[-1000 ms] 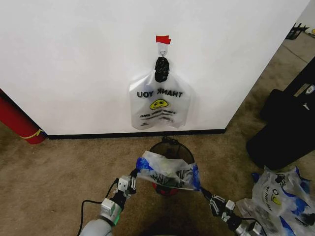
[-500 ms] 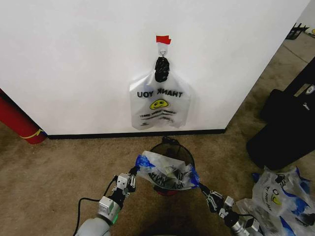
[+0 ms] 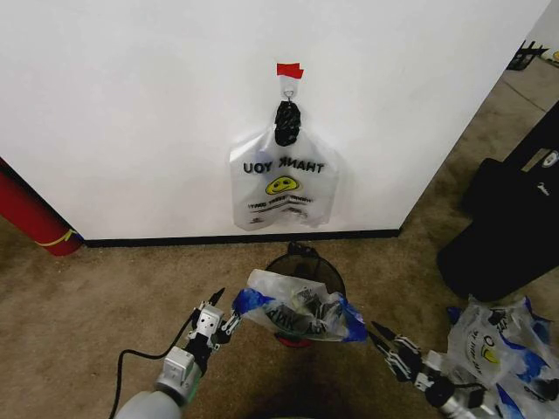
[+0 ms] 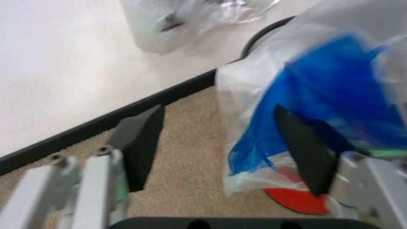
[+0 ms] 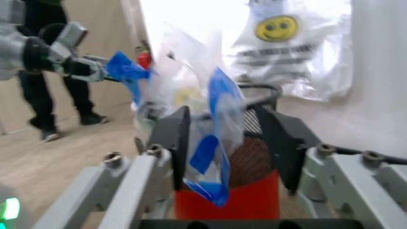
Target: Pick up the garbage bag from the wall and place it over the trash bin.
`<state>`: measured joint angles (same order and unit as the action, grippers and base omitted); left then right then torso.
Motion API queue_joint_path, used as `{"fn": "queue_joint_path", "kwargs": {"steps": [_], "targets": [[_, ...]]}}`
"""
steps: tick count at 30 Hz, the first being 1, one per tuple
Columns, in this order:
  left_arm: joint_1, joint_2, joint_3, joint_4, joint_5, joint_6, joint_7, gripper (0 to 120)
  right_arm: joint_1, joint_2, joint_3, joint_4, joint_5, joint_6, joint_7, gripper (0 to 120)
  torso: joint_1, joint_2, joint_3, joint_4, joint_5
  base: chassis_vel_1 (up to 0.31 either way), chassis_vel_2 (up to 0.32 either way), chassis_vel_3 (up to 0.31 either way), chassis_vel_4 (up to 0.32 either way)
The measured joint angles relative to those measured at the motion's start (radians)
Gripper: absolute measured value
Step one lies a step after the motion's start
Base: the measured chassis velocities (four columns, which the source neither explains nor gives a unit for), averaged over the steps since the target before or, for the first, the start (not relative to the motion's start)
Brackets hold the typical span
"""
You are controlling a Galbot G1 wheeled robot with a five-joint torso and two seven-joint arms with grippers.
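The garbage bag [image 3: 295, 312], thin and whitish with blue handle tips, lies draped over the mouth of the black wire-mesh trash bin [image 3: 307, 262], which stands on its red base below the wall [image 3: 131, 105]. My left gripper [image 3: 225, 309] is open just left of the bag's left blue handle [image 4: 330, 90]; that handle hangs loose against one finger [image 4: 304, 148]. My right gripper [image 3: 381, 335] is open a little right of the other blue tip [image 3: 351, 325]. In the right wrist view this blue handle [image 5: 215, 124] dangles between the spread fingers [image 5: 173, 136], in front of the bin [image 5: 258, 143].
A similar bag with mirrored lettering [image 3: 281, 188] hangs from the wall hook under a red tape strip [image 3: 289, 70]. A red cylinder [image 3: 31, 214] leans at the left. A large black case [image 3: 515, 209] and a bundle of bags [image 3: 493, 349] are at the right.
Both grippers have let go of the blue handles and drawn back outward, the left one leftward, the right one rightward. The bag has settled over the bin.
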<state>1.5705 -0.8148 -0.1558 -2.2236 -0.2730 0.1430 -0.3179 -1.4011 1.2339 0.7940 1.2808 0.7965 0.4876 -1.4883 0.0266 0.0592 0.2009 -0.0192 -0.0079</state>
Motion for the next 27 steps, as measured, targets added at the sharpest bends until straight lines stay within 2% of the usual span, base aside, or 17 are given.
{"fn": "queue_joint_path", "kwargs": {"steps": [1, 3, 4, 6, 8, 9, 10, 11, 12, 14, 16, 17, 19, 20, 23, 24, 27], "targets": [[0.011, 0.008, 0.000, -0.017, 0.001, 0.003, -0.005, 79, -0.005, 0.000, 0.017, 0.010, 0.000, -0.014, -0.023, 47, 0.000, 0.000, 0.000, 0.0001, -0.0001, 0.000, 0.000, 0.000, 0.000], [0.014, 0.010, 0.001, -0.024, 0.001, 0.003, -0.007, 81, -0.008, 0.000, 0.023, 0.015, 0.000, -0.019, -0.030, 49, 0.000, 0.000, 0.000, 0.0002, 0.0000, 0.000, 0.000, 0.000, 0.000], [0.018, 0.013, 0.001, -0.031, 0.001, 0.003, -0.009, 81, -0.011, 0.000, 0.029, 0.021, 0.000, -0.024, -0.036, 53, 0.000, 0.000, 0.000, 0.0002, 0.0000, 0.000, 0.000, 0.000, 0.000], [0.031, 0.026, 0.009, -0.073, -0.007, -0.003, -0.022, 95, -0.028, 0.004, 0.054, 0.060, 0.011, -0.040, -0.050, 64, 0.000, 0.000, 0.000, -0.0002, -0.0003, 0.000, 0.000, 0.000, 0.000], [0.036, 0.036, 0.013, -0.104, -0.016, -0.018, -0.026, 98, -0.040, 0.008, 0.059, 0.098, 0.033, -0.041, -0.046, 70, 0.000, 0.000, 0.000, -0.0003, -0.0001, 0.000, 0.000, 0.000, 0.000], [0.036, 0.043, 0.015, -0.123, -0.022, -0.033, -0.026, 100, -0.048, 0.011, 0.057, 0.129, 0.050, -0.033, -0.022, 75, 0.000, 0.000, 0.000, -0.0001, 0.0003, 0.000, 0.000, 0.000, 0.000], [0.018, 0.060, 0.017, -0.144, -0.038, -0.062, -0.013, 100, -0.069, 0.015, 0.031, 0.205, 0.082, 0.010, 0.097, 82, 0.000, 0.000, 0.000, 0.0002, -0.0001, 0.000, 0.000, 0.000, 0.000], [0.018, 0.060, 0.017, -0.144, -0.038, -0.062, -0.013, 100, -0.069, 0.015, 0.031, 0.205, 0.082, 0.010, 0.097, 82, 0.000, 0.000, 0.000, 0.0002, -0.0001, 0.000, 0.000, 0.000, 0.000], [-0.021, 0.076, 0.023, -0.143, -0.053, -0.085, 0.007, 100, -0.086, 0.020, -0.001, 0.277, 0.104, 0.049, 0.232, 87, 0.000, 0.000, 0.000, 0.0003, 0.0000, 0.000, 0.000, 0.000, 0.000], [-0.149, 0.109, 0.028, -0.062, -0.110, -0.136, 0.093, 100, -0.094, 0.035, -0.044, 0.408, 0.092, 0.107, 0.464, 95, 0.000, 0.000, 0.000, -0.0005, -0.0004, 0.000, 0.000, 0.000, 0.000], [-0.249, 0.125, 0.022, 0.020, -0.184, -0.173, 0.193, 100, -0.064, 0.034, -0.082, 0.474, 0.043, 0.114, 0.589, 99, 0.000, 0.000, 0.000, -0.0002, -0.0006, 0.000, 0.000, 0.000, 0.000], [-0.249, 0.125, 0.022, 0.020, -0.184, -0.173, 0.193, 100, -0.064, 0.034, -0.082, 0.474, 0.043, 0.114, 0.589, 99, 0.000, 0.000, 0.000, -0.0002, -0.0006, 0.000, 0.000, 0.000, 0.000], [-0.357, 0.127, 0.038, 0.079, -0.252, -0.171, 0.279, 100, -0.022, 0.031, -0.101, 0.508, -0.014, 0.111, 0.641, 100, 0.000, 0.000, 0.000, 0.0012, -0.0002, 0.000, 0.000, 0.000, 0.000], [-0.420, 0.125, 0.056, 0.107, -0.284, -0.158, 0.324, 100, -0.014, 0.030, -0.101, 0.522, -0.035, 0.110, 0.654, 100, 0.000, 0.000, 0.000, 0.0011, -0.0003, 0.000, 0.000, 0.000, 0.000], [-0.630, 0.099, 0.136, 0.201, -0.348, -0.110, 0.458, 100, -0.018, 0.035, -0.079, 0.571, -0.063, 0.108, 0.693, 100, 0.000, 0.000, 0.000, -0.0005, -0.0003, 0.000, 0.000, 0.000, 0.000], [-0.630, 0.099, 0.136, 0.201, -0.348, -0.110, 0.458, 100, -0.018, 0.035, -0.079, 0.571, -0.063, 0.108, 0.693, 100, 0.000, 0.000, 0.000, -0.0005, -0.0003, 0.000, 0.000, 0.000, 0.000], [-0.794, 0.058, 0.228, 0.273, -0.393, -0.019, 0.518, 100, -0.041, 0.051, -0.054, 0.609, -0.083, 0.112, 0.765, 100, 0.000, 0.000, 0.000, -0.0009, 0.0000, 0.000, 0.000, 0.000, 0.000]]}}
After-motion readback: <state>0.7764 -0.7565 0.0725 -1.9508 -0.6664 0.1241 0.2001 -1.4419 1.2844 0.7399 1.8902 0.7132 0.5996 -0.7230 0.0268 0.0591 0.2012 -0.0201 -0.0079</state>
